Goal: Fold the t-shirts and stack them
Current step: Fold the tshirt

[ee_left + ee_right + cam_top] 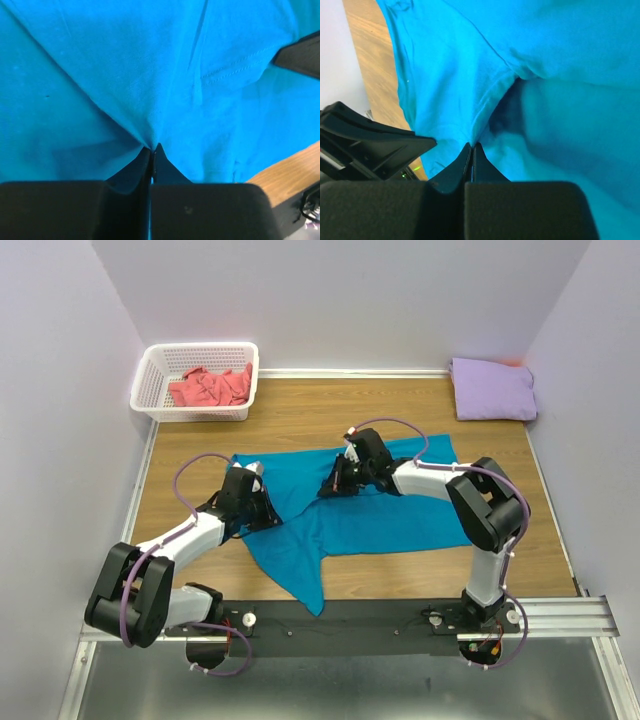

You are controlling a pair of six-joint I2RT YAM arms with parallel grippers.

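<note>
You have a wooden table (400, 410) walled on 3 sides, and 3 things lie directly on it. The teal t-shirt (380, 525) is spread rumpled across the middle, with 1 pointed corner trailing over the black rail (380, 615) at the near edge. The white lattice basket (190, 412) sits in your far left corner, close to both walls. The lavender t-shirt (490, 390) lies folded in the far right corner, not touching the teal one.

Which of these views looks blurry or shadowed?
Top external view: even light, sharp, no glare. Left wrist view: teal t-shirt crisp, stitching readable. Right wrist view: cloth soft at right, dark shadow in the fold above the right gripper.
</note>
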